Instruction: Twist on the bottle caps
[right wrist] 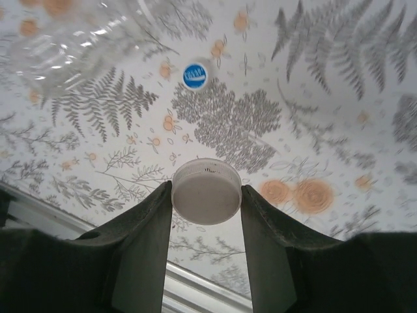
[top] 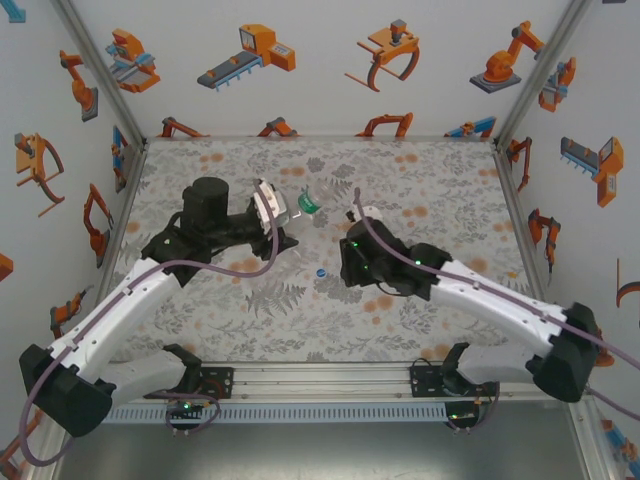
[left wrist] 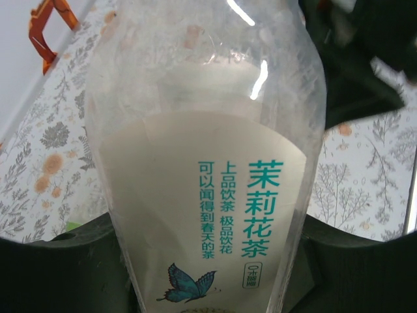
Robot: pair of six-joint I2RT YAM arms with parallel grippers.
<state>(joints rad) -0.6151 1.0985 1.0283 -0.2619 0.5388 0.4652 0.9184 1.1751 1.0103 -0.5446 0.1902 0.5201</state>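
Two grips to watch here, and both are tight. The right fingers (right wrist: 146, 248) are clamped on the whitish cap (right wrist: 207, 192), pinching it by the rim right out at the tips, with what looks like its closed top facing the wrist camera. The left fingers (left wrist: 65, 267) are closed around the bottle (left wrist: 208, 163), one on each side of the label, and its clear shoulder narrows away beyond the tips. Further out, past the held cap and ahead of the right fingers, the blue cap (right wrist: 195, 75) lies loose on the bench (right wrist: 339, 98). A blurred clear bottle body hangs off to the left of those tips. From above, the two sets of fingers face each other, near but not touching.

Now the dangers. That cap hold is shallow, so a hard push onto the neck could pop the cap out sideways. If the cap meets the neck at a tilt, I'd expect it to cross-thread or skate off. The bottle wall looks thin, so twisting force may spin it inside the left fingers or buckle it. And a low sweep of the right fingers could flick the blue cap away across the bench.
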